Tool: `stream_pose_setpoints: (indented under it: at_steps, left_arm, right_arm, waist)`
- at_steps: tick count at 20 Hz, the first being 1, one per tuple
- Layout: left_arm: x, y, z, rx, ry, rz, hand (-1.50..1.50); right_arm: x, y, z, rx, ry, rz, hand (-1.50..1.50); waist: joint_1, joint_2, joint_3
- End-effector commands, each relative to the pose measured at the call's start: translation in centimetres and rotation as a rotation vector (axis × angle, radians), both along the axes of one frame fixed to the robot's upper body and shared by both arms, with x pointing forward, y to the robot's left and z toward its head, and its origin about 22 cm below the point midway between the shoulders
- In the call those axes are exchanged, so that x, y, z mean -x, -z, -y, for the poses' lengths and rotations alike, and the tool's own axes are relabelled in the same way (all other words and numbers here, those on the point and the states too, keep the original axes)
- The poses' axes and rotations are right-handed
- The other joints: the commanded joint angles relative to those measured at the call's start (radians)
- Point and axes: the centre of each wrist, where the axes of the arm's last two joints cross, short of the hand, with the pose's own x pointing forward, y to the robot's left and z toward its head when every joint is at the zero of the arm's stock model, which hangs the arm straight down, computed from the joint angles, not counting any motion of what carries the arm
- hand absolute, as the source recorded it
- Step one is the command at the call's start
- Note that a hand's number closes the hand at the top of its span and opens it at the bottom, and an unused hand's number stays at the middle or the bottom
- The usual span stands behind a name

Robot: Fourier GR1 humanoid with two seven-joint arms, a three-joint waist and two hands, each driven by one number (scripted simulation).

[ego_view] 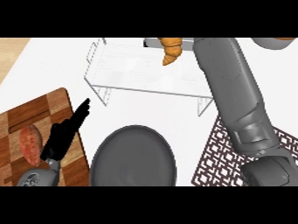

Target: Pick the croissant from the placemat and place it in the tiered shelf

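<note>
The golden-brown croissant [170, 51] is at the far edge of the clear wire tiered shelf [144, 74], over its top tier. My right forearm reaches from the lower right across the shelf to it. The right hand [152, 43] is out of sight beyond the view's top edge. The brown lattice placemat [288, 144] lies at the lower right, partly under that arm, with nothing visible on it. My left hand [64, 133] rests open over the cutting board's right edge, fingers straight and pointing up and right.
A wooden checkered cutting board [15, 131] at the lower left carries a reddish-brown sweet potato [30, 143]. A dark grey round plate [133, 157] lies in front of the shelf. A grey rounded vessel [277, 43] peeks in at the top right.
</note>
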Motion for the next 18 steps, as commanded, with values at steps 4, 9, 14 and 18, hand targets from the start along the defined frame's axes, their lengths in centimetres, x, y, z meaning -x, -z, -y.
stream_pose_setpoints:
  at_steps: [4,9,14,18]
  left_arm:
    - [0.9,1.0,-0.1,-0.002,-0.031,-0.023,0.0]
    - [1.7,0.9,-0.7,-0.006,-0.084,-0.016,0.0]
    - [2.9,2.1,-1.5,-0.02,-0.116,-0.05,0.0]
    - [3.3,1.0,-2.5,0.011,-0.157,-0.048,0.0]
  right_arm:
    - [-0.1,-1.0,0.0,-0.113,0.206,0.252,-1.5]
    - [0.4,-0.8,4.0,-0.08,0.421,0.366,-1.5]
    - [2.2,1.4,8.9,-0.11,0.544,0.273,-1.5]
    - [6.2,2.7,11.8,-0.092,0.517,0.275,-1.5]
  waist:
    - [-0.041,-0.014,-0.001]
    - [-0.093,-0.032,-0.001]
    - [-0.134,-0.045,-0.002]
    - [-0.153,-0.053,-0.001]
